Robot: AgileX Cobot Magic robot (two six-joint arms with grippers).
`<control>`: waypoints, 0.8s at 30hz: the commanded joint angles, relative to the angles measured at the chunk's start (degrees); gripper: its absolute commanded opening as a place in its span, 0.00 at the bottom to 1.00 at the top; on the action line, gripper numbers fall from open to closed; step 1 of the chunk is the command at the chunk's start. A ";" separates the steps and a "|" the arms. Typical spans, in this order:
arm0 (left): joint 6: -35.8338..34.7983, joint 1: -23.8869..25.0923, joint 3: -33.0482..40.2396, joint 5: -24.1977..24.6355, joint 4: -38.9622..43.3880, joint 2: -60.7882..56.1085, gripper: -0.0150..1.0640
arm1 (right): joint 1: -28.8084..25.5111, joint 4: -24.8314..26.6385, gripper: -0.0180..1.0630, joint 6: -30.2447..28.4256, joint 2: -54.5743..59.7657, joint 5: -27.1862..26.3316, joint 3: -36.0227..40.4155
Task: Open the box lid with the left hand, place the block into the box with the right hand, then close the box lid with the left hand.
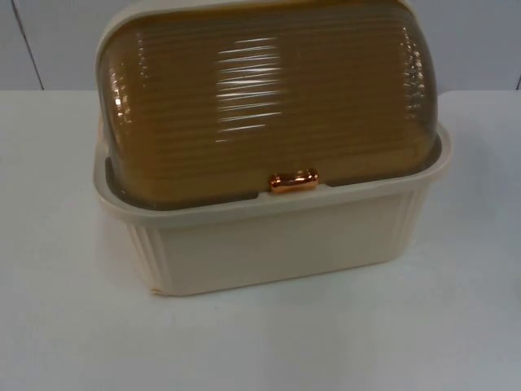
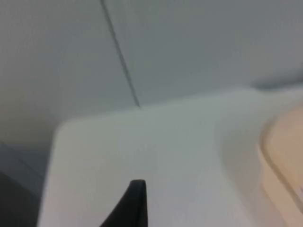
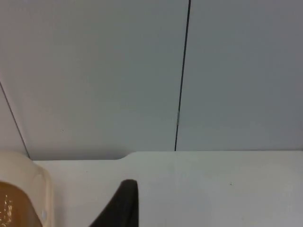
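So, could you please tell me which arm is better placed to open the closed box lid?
Left, probably. The lid is shut, its copper handle facing front. The left tool has the box edge close beside it; the right tool likewise, so position barely differs.

The cream box [image 1: 277,244] sits on the table — its brown see-through lid [image 1: 269,98] shut, gold handle [image 1: 294,181] in front.

The cream plastic box [image 1: 269,244] is showing a smooth, slightly satin shell with fine vertical ribbing along its walls. Its domed amber translucent plastic lid [image 1: 269,98] is gleaming glossily, its horizontal ridges catching bright highlights. A small copper-coloured metallic-looking handle [image 1: 294,181] is shining on the lid's front edge. The white desk [image 1: 456,326] is looking smooth and matt, as is the grey partition wall [image 3: 94,71].
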 commanded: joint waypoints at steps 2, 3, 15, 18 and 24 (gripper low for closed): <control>11.48 -3.52 -0.62 4.42 -8.61 4.65 0.99 | -0.34 -0.71 0.98 0.09 0.56 -0.09 -0.79; 13.73 -5.34 -0.62 4.53 -10.12 5.67 0.99 | -0.34 -0.71 0.98 0.09 0.56 -0.09 -0.79; 12.78 -35.87 -0.62 4.20 9.05 14.17 0.99 | -0.34 -3.54 0.98 0.09 0.94 -1.35 -0.79; 10.06 -41.03 -0.09 3.98 14.82 16.74 0.99 | -0.34 -3.54 0.98 0.09 0.94 -1.58 -0.79; -3.46 -52.48 4.51 -2.27 31.84 23.07 0.98 | -0.34 -4.24 0.98 0.09 0.94 -1.48 -0.79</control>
